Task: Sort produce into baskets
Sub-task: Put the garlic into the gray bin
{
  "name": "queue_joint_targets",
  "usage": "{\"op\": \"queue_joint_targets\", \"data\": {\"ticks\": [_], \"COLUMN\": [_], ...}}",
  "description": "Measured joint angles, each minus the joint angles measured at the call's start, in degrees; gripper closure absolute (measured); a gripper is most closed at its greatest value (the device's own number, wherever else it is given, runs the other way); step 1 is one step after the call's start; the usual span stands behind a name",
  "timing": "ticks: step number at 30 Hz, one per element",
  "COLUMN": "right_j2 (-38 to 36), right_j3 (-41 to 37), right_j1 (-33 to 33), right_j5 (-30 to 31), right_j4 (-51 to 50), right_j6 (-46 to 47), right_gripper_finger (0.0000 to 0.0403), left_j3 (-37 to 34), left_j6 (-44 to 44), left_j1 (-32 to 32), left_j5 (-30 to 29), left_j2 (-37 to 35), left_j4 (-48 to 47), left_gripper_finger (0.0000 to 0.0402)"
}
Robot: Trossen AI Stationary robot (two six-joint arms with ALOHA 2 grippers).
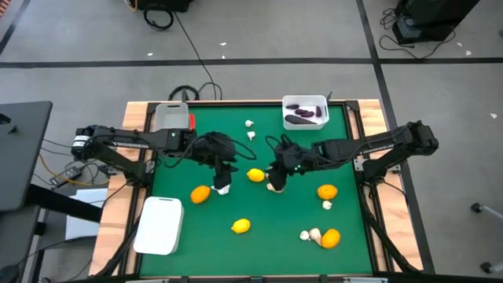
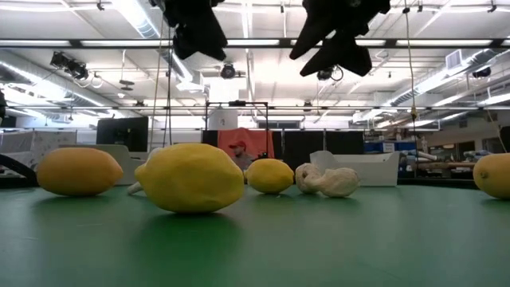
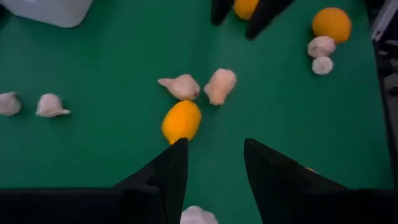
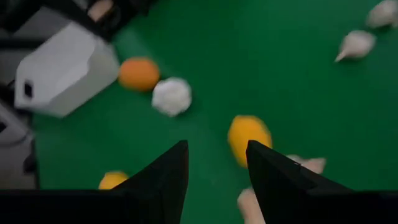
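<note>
L gripper is hovering mid-table w/ fingers part open, nothing between them, a garlic bulb sitting right under it. R gripper is hanging just beside, fingers also parted and empty, over a pair of bulbs next to a yellow lemon.

Outward: an orange fruit is lying near the L gripper, another lemon toward the front, more oranges and bulbs on the R side. Eggplants are already lying in the back basket; the white basket at front L and the greyish one at back L are looking unfilled.

Risks, prob: both arms are crowding the same patch, so a clash is possible. A descent could also nudge the lemon and send it rolling, and bulbs may slip from a loose pinch.
</note>
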Motion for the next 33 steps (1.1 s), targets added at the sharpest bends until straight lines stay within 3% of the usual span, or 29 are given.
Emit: {"op": "queue_joint_targets", "data": {"ticks": [3, 11, 19, 28, 33], "right_j2": [0.96, 6.2, 11.56, 20.4, 26.63], "right_j3": [0.03, 0.04, 0.02, 4.3, 10.81], "right_j1": [0.09, -3.09, -11.05, -24.01, -28.32], "right_j5": [-2.43, 0.87, -1.21, -15.1, -17.28], "right_j4": [1.22, 4.3, 5.52, 6.9, 5.06], "right_j6": [-2.53, -1.48, -12.59, -29.06, -35.18], "right_gripper_finger": [0.0229, 0.0229, 0.0228, 0.0226, 0.0225], "left_j3": [-3.22, -11.93, -17.89, -20.16, -20.16], "left_j6": [-0.33, -3.67, -7.95, -13.42, -15.56], "left_j1": [0.13, 1.12, 2.14, 5.13, 8.54], "left_j5": [0.65, 2.24, 1.97, 1.6, 1.27], "left_j2": [-0.48, -0.91, -0.92, -0.95, -1.33], "left_j4": [1.82, 11.71, 12.14, 13.54, 13.44], "left_gripper_finger": [0.024, 0.024, 0.024, 0.024, 0.024]}}
